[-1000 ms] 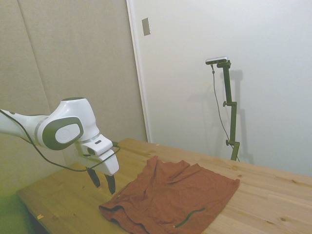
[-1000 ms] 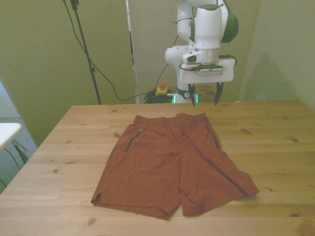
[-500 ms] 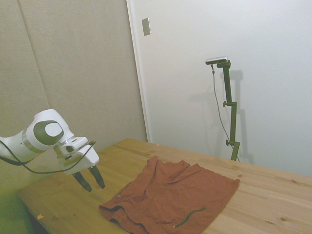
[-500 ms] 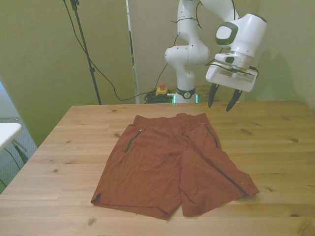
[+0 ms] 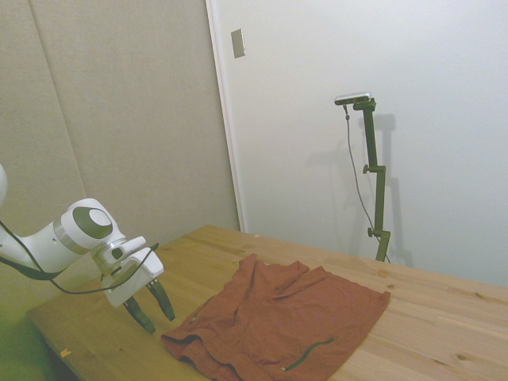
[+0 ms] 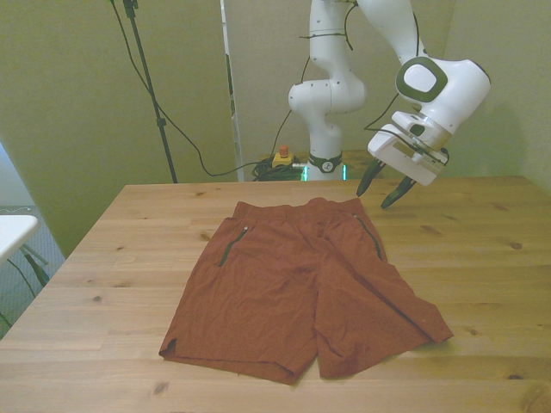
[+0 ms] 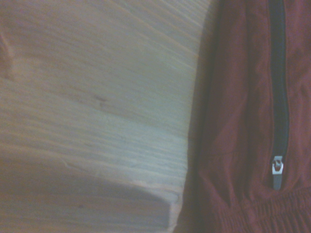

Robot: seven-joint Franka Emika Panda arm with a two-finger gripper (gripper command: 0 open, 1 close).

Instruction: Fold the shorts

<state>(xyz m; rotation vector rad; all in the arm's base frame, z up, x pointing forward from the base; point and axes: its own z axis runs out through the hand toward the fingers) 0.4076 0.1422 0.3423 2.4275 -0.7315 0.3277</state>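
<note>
The rust-red soft cloth shorts [image 6: 301, 288] are lying spread flat on the light wooden plank table [image 6: 103, 258], with the waistband towards the table's far edge in the front view and the two leg hems reaching towards its near edge. The white arm's dark-fingered pincer [image 6: 380, 187] is hovering tilted above the table, just beside the waistband corner on the front view's right, with its fingers [image 5: 164, 299] spread apart and holding nothing. In the wrist view, the shorts' edge [image 7: 233, 145] is lying against bare wood, showing a dark zipped pocket slit [image 7: 278, 87] with a small metal pull [image 7: 276, 171] near the gathered waistband.
</note>
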